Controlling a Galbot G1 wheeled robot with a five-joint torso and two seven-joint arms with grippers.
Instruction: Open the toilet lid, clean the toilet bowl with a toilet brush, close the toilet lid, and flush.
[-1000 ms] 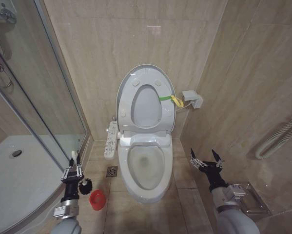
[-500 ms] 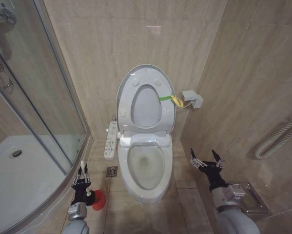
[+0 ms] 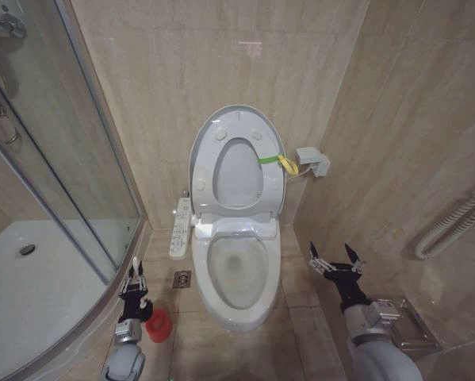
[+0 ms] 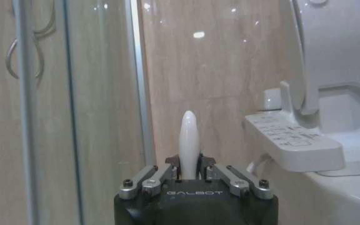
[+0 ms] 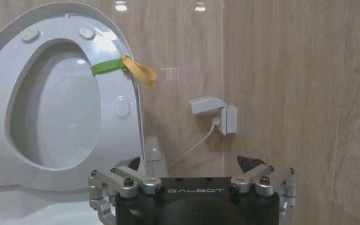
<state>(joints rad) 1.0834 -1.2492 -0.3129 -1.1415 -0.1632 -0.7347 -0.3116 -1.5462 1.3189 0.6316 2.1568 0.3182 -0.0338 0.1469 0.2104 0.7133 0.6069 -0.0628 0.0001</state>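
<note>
Here the left gripper (image 3: 133, 283) is clamped on the toilet brush (image 4: 189, 143) handle above the red holder cup (image 3: 158, 325), while the right gripper (image 3: 335, 259) hangs spread wide beside the toilet bowl (image 3: 237, 274).

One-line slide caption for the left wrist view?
Left gripper shut on the toilet brush handle beside the raised toilet lid.

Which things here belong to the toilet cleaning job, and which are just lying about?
Job:
raised glossy white plastic toilet lid
white ceramic toilet bowl
pale-handled toilet brush, in left gripper
red holder cup

Lying about:
glass shower door
floor drain
idle right gripper
</note>
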